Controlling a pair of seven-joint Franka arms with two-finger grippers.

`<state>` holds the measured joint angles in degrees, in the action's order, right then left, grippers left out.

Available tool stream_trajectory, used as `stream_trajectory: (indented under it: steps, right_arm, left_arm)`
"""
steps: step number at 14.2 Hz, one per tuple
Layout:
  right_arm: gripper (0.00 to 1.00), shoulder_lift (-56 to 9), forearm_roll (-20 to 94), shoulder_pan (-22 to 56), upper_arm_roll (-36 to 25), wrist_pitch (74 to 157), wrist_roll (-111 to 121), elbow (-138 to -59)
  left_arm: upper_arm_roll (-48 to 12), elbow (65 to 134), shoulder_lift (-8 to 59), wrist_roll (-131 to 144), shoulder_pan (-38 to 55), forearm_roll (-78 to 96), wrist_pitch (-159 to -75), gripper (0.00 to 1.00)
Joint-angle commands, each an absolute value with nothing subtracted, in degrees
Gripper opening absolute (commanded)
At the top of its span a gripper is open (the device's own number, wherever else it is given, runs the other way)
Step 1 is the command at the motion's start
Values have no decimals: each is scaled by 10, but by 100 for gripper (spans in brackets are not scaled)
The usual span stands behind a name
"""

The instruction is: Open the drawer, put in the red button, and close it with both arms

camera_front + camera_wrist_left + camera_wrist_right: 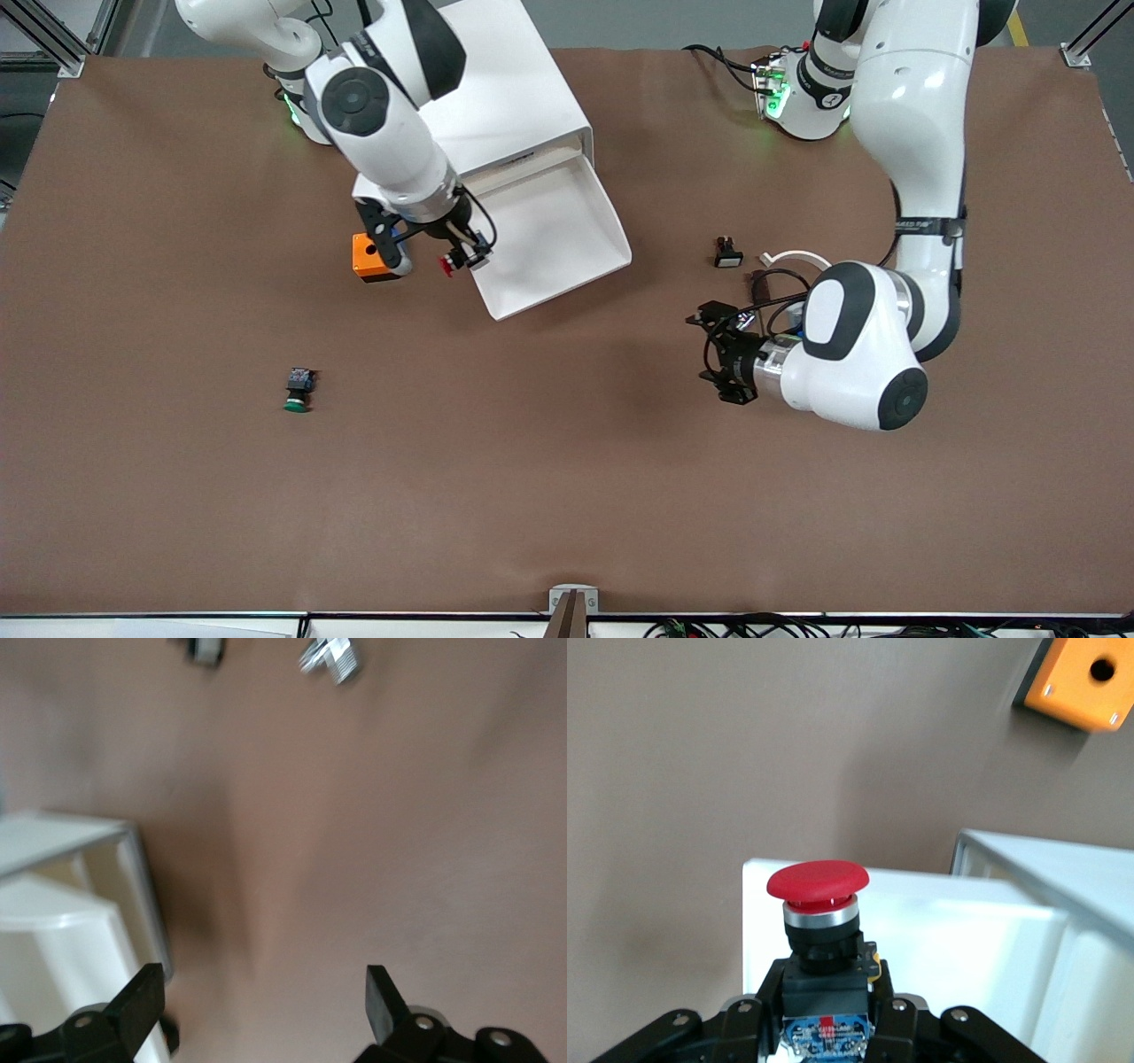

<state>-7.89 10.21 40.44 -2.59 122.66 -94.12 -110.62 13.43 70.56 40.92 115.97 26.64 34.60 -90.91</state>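
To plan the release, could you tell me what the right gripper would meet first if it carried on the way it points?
Probably the drawer: the right gripper, shut on the red button, points at its open tray's corner, though depth is unclear.

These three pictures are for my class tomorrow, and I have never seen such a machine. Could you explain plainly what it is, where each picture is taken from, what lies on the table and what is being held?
Two white robot arms work at a brown table. One picture looks down from a high camera facing them; the other two come from cameras on each arm's wrist. The right gripper holds the red button at the edge of the drawer, pulled open from a white cabinet. The left gripper hangs open over bare table, waiting. On the table lie an orange box, a green button, a small black part and a white clip.
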Motion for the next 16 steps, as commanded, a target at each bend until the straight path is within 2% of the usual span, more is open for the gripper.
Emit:
stream_trajectory:
  steps: [1,6,12,16]
  right_arm:
    - [0,-97,108,439,-34,1264,-985,-1110]
    - [0,-131,109,471,-34,1285,-999,-1108]
    - [0,-157,109,502,-34,1315,-1037,-1101]
    - [0,-190,109,518,-34,1328,-1059,-1082]
  left_arm:
    - [139,714,369,1051,274,239,-907,100]
    - [133,716,350,884,300,94,-906,100]
    - [125,717,348,680,309,93,-908,100]
    - [87,718,351,558,309,94,-932,100]
